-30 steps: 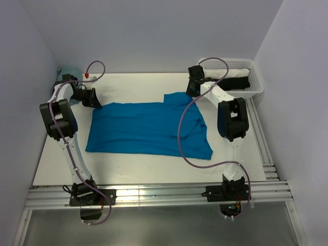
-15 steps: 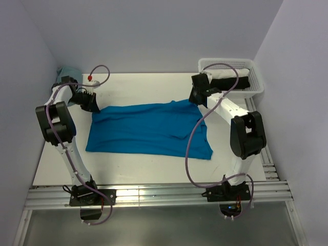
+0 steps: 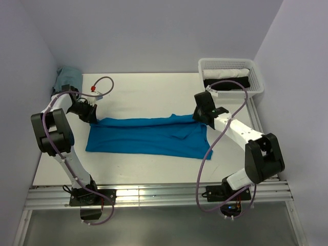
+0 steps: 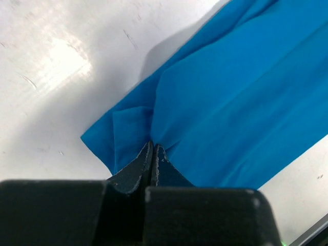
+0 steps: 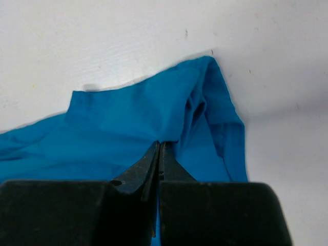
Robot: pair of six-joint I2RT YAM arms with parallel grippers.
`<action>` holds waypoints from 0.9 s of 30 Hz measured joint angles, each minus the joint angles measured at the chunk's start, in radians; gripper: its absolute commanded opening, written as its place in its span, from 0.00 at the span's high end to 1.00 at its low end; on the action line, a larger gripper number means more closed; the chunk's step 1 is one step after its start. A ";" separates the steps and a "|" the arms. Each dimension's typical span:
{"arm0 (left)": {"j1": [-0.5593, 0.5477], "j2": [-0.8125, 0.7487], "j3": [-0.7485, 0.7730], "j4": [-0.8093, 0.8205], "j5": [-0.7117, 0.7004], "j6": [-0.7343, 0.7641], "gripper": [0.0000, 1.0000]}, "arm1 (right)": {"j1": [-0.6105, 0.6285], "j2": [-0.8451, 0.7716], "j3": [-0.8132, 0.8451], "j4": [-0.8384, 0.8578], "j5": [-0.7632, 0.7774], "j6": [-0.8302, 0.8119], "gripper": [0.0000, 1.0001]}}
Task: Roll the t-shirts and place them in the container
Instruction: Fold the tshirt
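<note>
One bright blue t-shirt [image 3: 148,136] lies spread across the middle of the white table, its far edge folded toward the near side into a long band. My left gripper [image 3: 94,118] is shut on the shirt's far left corner; in the left wrist view the fabric [image 4: 230,97] bunches at the pinched tips of that gripper [image 4: 152,144]. My right gripper [image 3: 203,119] is shut on the far right corner. The right wrist view shows cloth [image 5: 128,123] gathered at its closed tips [image 5: 159,143], with a sleeve fold to the right.
A white mesh basket [image 3: 230,65] stands at the back right, holding rolled white and black cloth. A crumpled pale blue-grey cloth [image 3: 67,77] lies in the back left corner. Walls close in left, right and behind. An aluminium rail [image 3: 154,195] runs along the near edge.
Both grippers have pulled the shirt's far edge toward the near side, folding it over so the shirt looks narrower. The right arm swung away from the basket.
</note>
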 measured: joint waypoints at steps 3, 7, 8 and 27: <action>0.000 -0.009 -0.021 0.011 -0.016 0.007 0.95 | 0.003 -0.037 -0.055 0.003 0.002 0.023 1.00; 0.000 -0.010 -0.040 0.030 -0.034 0.005 0.82 | 0.016 -0.043 -0.130 0.016 -0.005 0.056 1.00; 0.000 -0.010 -0.042 0.034 -0.037 0.003 0.73 | 0.024 -0.043 -0.150 0.018 -0.006 0.064 1.00; 0.052 0.045 0.236 -0.051 0.065 -0.097 0.47 | 0.057 -0.179 -0.284 0.029 -0.026 0.110 0.56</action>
